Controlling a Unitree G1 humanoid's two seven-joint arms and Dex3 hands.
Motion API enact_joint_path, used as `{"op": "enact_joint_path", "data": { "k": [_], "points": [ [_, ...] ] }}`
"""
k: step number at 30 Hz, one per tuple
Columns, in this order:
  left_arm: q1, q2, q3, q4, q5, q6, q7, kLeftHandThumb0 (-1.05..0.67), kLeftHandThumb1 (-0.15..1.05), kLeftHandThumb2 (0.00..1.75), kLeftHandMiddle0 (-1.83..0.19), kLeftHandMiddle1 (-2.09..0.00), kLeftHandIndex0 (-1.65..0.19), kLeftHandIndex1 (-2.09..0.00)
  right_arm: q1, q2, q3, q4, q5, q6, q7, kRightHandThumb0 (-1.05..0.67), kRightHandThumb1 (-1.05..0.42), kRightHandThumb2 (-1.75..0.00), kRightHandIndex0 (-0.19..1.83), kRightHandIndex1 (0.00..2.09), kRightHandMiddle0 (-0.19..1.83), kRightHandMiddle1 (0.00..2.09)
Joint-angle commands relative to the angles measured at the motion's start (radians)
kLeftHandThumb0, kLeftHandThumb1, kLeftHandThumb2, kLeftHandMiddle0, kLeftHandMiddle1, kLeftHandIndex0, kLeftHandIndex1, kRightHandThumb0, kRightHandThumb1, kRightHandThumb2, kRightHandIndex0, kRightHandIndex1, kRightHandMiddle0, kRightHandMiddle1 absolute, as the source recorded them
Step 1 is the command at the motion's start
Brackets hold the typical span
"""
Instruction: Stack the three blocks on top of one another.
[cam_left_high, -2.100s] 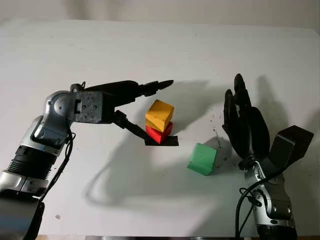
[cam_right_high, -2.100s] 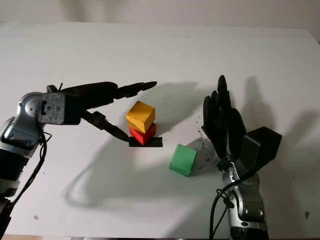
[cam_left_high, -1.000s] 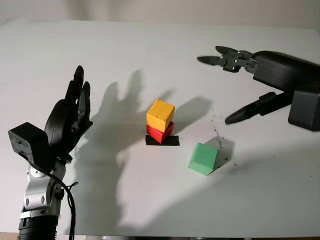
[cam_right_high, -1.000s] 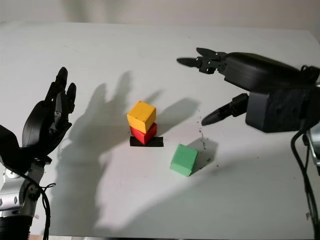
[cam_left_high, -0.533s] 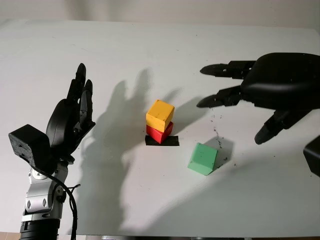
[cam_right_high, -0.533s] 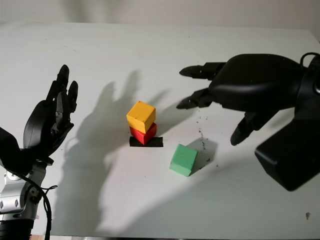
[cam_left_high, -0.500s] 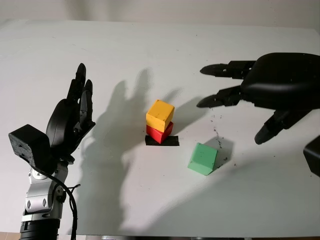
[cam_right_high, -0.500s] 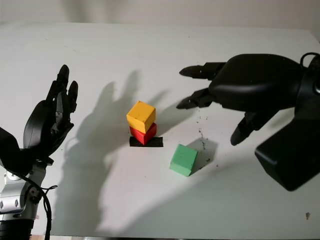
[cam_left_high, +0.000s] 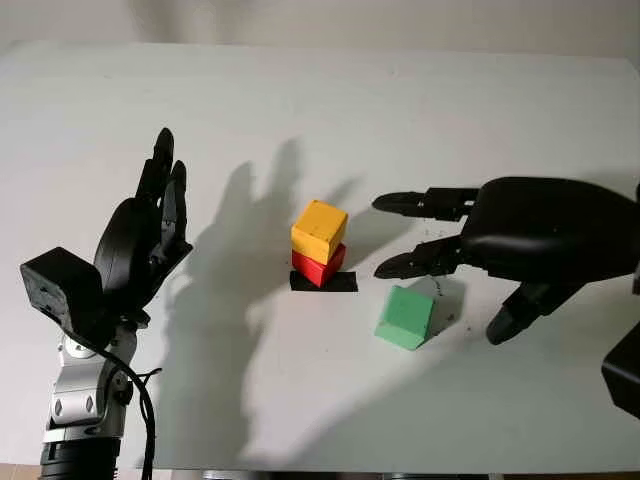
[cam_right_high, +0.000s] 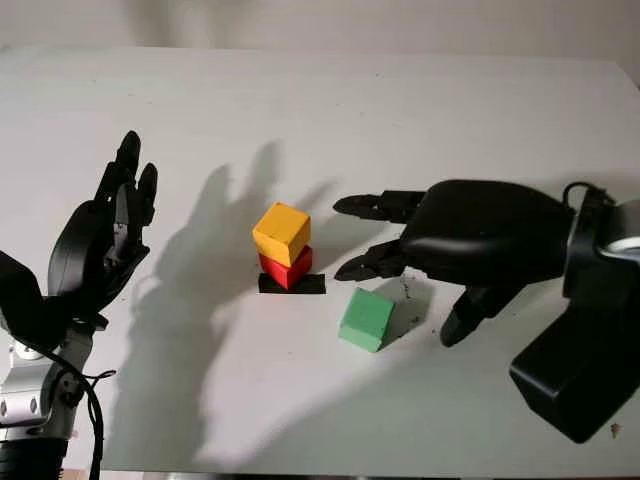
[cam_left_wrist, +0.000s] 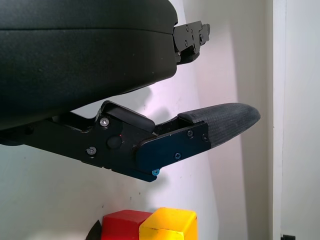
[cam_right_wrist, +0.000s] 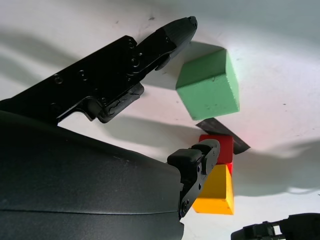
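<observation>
Two stacked blocks (cam_left_high: 319, 243) beside green block (cam_left_high: 405, 317)

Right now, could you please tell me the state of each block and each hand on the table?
yellow block: stacked on the red block, slightly skewed.
red block: on the black tape mark, under the yellow block.
green block: loose on the table, unstacked.
right hand: open, above the green block.
left hand: open, raised at the left.

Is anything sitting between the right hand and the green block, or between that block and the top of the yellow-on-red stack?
Nothing visible. The open right hand hovers just above the green block with only bare table around it. The yellow block on the red block has its top face uncovered. The left hand is raised well aside.
</observation>
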Motion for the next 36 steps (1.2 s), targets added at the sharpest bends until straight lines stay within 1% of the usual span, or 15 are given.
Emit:
{"op": "enact_joint_path", "data": {
  "k": [1,5,8,14,16,22,29,30,32,33,34,36],
  "points": [
    [0.007,-0.006,-0.008,-0.027,0.006,0.009,0.011,-0.77,1.05,0.75,0.19,0.0,0.19,0.0,0.013,0.016,0.009,0.01,-0.009,-0.013,-0.017,-0.54,-0.74,-0.07,-0.06,0.03,0.47,0.05],
    [0.006,-0.01,-0.018,-0.026,0.009,0.005,0.015,-0.78,1.05,0.74,0.19,0.0,0.19,0.0,0.022,0.045,0.025,0.034,-0.034,-0.036,-0.051,-0.54,-0.77,-0.07,-0.08,0.03,0.45,0.05],
    [0.003,-0.008,-0.021,-0.015,0.007,-0.006,0.007,-0.78,1.05,0.73,0.19,0.0,0.19,0.0,0.026,0.062,0.032,0.054,-0.055,-0.06,-0.077,-0.54,-0.76,-0.06,-0.09,0.03,0.46,0.05],
    [0.008,-0.004,-0.025,-0.018,0.009,-0.012,-0.004,-0.78,1.05,0.72,0.19,0.0,0.19,0.0,0.025,0.073,0.051,0.075,-0.09,-0.077,-0.096,-0.52,-0.75,-0.05,-0.08,0.04,0.49,0.07],
    [0.01,-0.003,-0.024,-0.021,0.01,-0.009,-0.003,-0.78,1.05,0.72,0.19,0.0,0.19,0.0,0.021,0.075,0.057,0.085,-0.108,-0.087,-0.106,-0.51,-0.76,-0.05,-0.08,0.05,0.51,0.08],
    [0.015,-0.003,-0.021,-0.024,0.003,-0.006,-0.006,-0.78,1.05,0.72,0.19,0.0,0.19,0.0,0.011,0.098,0.061,0.142,-0.146,-0.153,-0.169,-0.38,-0.81,-0.07,-0.03,0.07,0.61,0.11],
    [0.017,-0.004,-0.021,-0.024,0.008,-0.004,-0.005,-0.79,1.05,0.71,0.19,0.0,0.19,0.0,0.002,0.13,0.064,0.202,-0.198,-0.207,-0.246,-0.36,-0.89,-0.08,0.03,0.09,0.75,0.15],
    [0.017,-0.002,-0.021,-0.022,0.007,-0.006,-0.008,-0.79,1.05,0.7,0.19,0.0,0.19,0.0,0.002,0.136,0.064,0.213,-0.203,-0.219,-0.261,-0.34,-0.9,-0.07,0.06,0.1,0.82,0.18],
    [0.018,0.001,-0.021,-0.02,0.009,-0.006,-0.01,-0.8,1.05,0.7,0.19,0.0,0.19,0.0,-0.003,0.143,0.065,0.231,-0.211,-0.241,-0.285,-0.33,-0.9,-0.07,0.08,0.11,0.88,0.21],
    [0.02,0.002,-0.021,-0.023,0.012,-0.004,-0.009,-0.8,1.05,0.7,0.19,0.0,0.19,0.0,-0.006,0.144,0.066,0.238,-0.216,-0.251,-0.294,-0.31,-0.89,-0.06,0.11,0.12,0.95,0.25],
    [0.02,0.002,-0.021,-0.024,0.011,-0.002,-0.009,-0.8,1.05,0.71,0.19,0.0,0.19,0.0,-0.008,0.145,0.066,0.246,-0.216,-0.259,-0.302,-0.3,-0.89,-0.06,0.15,0.12,0.99,0.34],
    [0.02,0.002,-0.02,-0.021,0.011,-0.004,-0.01,-0.8,1.05,0.71,0.19,0.0,0.19,0.0,-0.011,0.146,0.065,0.256,-0.223,-0.273,-0.319,-0.29,-0.88,-0.05,0.2,0.1,0.93,0.54]
  ]
}}
